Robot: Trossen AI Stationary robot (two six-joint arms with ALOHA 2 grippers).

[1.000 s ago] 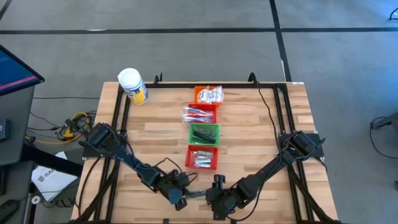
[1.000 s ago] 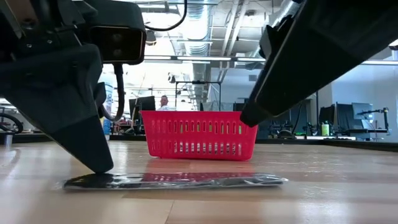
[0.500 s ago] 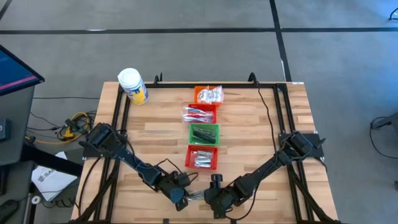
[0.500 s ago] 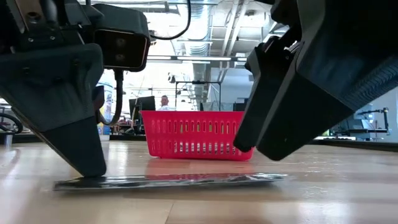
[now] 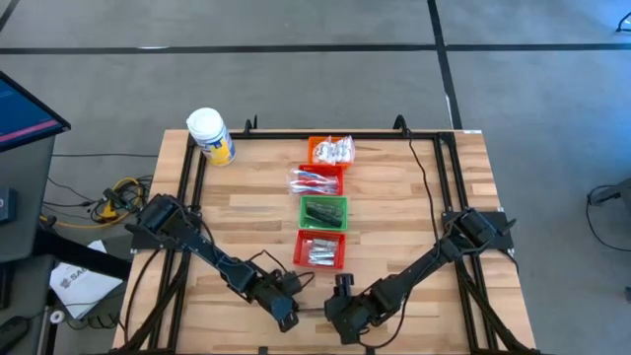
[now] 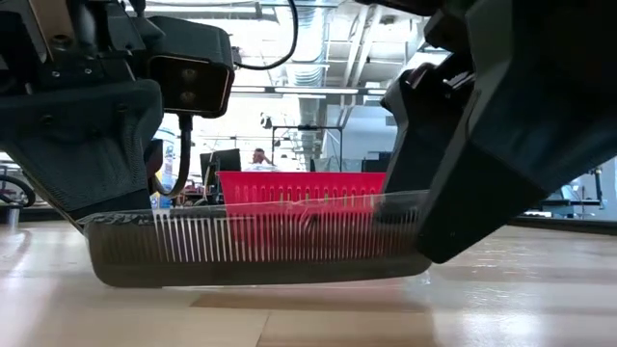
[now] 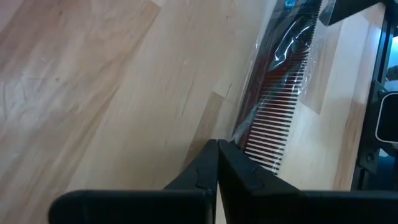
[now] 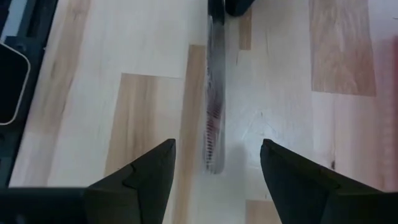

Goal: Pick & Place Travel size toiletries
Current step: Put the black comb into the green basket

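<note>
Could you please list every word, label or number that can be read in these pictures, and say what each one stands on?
No text can be read.
Large white jar's yellow label: print too small to read.
White paper on the floor beside the table: dark letters, cut off and too small.
Wrapped dark comb: no print visible.

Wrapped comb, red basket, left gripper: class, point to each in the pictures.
wrapped comb (image 6: 260,253): low view, on its teeth.
red basket (image 5: 320,249): high view, on its near rim.
left gripper (image 7: 217,163): left wrist view, between its closed fingertips.

White jar (image 5: 210,135) (yellow label) at table (image 5: 394,207) corner; four mesh baskets (image 5: 324,214) in a row
</note>
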